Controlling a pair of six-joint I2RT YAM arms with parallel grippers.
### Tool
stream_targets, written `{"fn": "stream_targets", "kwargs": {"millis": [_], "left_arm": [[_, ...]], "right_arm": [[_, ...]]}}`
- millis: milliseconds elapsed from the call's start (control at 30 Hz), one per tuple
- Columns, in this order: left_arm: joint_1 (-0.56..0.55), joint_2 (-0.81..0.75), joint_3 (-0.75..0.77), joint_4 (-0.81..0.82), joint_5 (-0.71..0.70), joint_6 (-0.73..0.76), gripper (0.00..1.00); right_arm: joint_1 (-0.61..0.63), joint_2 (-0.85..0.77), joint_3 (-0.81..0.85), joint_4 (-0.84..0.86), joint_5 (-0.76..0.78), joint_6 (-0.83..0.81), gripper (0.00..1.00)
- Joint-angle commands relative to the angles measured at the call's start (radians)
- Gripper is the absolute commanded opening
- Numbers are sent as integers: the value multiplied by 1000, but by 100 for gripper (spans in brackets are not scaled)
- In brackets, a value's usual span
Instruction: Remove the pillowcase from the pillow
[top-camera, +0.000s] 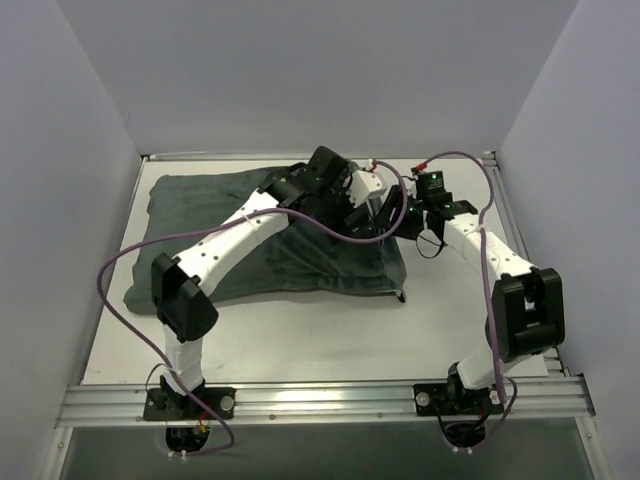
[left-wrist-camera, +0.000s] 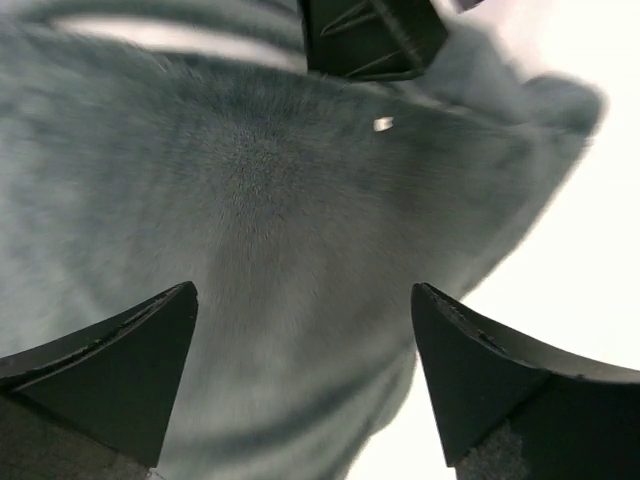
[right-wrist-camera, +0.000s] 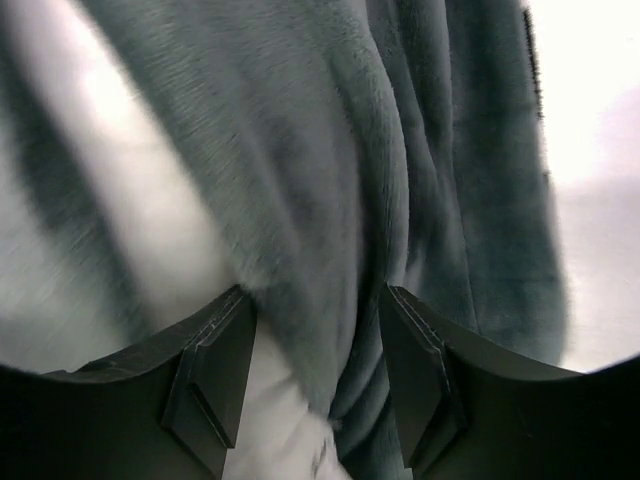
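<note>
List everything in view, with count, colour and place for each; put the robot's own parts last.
pillowcase: one, dark grey-green face up, across the far left and middle of the table.
white soft material: one patch, white, beside the grey-green fabric in the right wrist view; cannot tell whether it is the pillow.
table: one, white, under everything.
walls: three, pale grey, left, far and right of the table.
rail: one, silver, along the near edge.
cables: two, purple, one along each arm.
arms: two, white with black joints, reaching to the pillowcase's right end.
left gripper: one, black, open over the pillowcase.
right gripper: one, black, astride a pillowcase fold; grip unclear.
</note>
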Motion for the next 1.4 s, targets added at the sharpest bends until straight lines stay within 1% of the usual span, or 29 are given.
{"fn": "stream_targets", "kwargs": {"millis": [0,33,67,100,133,167,200,333,433,467,500,567,633,667,700,733,800,833,867,933,967,1000,1067,1100,1133,1167,1200,1333,1367], "left_arm": [[6,74,33,19,-82,2,100],[6,82,33,23,-86,5,76],[6,87,35,23,-94,8,61],[7,88,36,20,-97,17,47],[7,85,28,20,-100,20,10],[9,78,19,20,-103,25,2],[10,47,6,14,-103,40,2],[53,-79,-108,1,-120,92,2],[128,-212,-267,15,-103,134,2],[182,-241,-306,15,-95,149,2],[208,-298,-374,9,-91,174,2],[271,-349,-432,-9,-65,200,2],[292,-410,-488,-74,-28,256,2],[299,-426,-499,-112,50,284,2],[299,-455,-508,-182,97,334,3],[293,-467,-507,-213,142,353,19],[262,-488,-480,-275,251,364,66],[244,-489,-411,-279,274,353,92],[222,-484,-366,-278,286,332,96],[166,-447,-254,-266,310,261,94],[147,-426,-131,-260,314,237,94],[133,-376,-72,-249,314,199,94],[47,-325,63,-241,242,188,94],[9,-282,79,-232,204,223,94],[-32,-265,74,-220,108,246,94],[-112,-253,55,-201,54,263,94],[-140,-231,-11,-163,12,276,94],[-188,-200,-174,-85,-95,235,94],[-203,-203,-207,-57,-164,234,94]], "right_arm": [[16,48,-9,133,-47,46,51],[21,62,-13,150,-56,52,49],[25,88,-16,164,-75,65,46],[32,100,-18,195,-84,72,33],[39,109,-21,199,-86,73,24],[39,118,-24,193,-78,75,14],[38,117,-29,184,-28,76,0],[-40,76,-94,140,62,73,0],[-128,37,-194,164,69,67,0],[-145,39,-214,164,69,61,0],[-146,42,-248,164,72,56,0],[-143,56,-288,220,80,59,0],[-128,63,-351,262,71,82,0],[-108,65,-369,305,57,110,0],[-40,65,-380,316,57,121,0],[10,65,-374,319,68,130,0],[143,59,-357,324,85,180,0],[175,54,-351,340,74,208,0],[205,33,-354,382,65,237,0],[271,4,-360,414,63,312,0],[286,-24,-371,442,62,335,0],[295,-35,-377,454,45,364,0],[306,-65,-400,486,22,391,0],[306,-78,-412,505,11,404,0],[303,-88,-427,523,-3,433,0],[294,-111,-440,549,-9,446,0],[285,-118,-464,561,-20,457,0],[239,-154,-519,583,-58,492,0],[233,-165,-529,594,-64,498,0]]}}
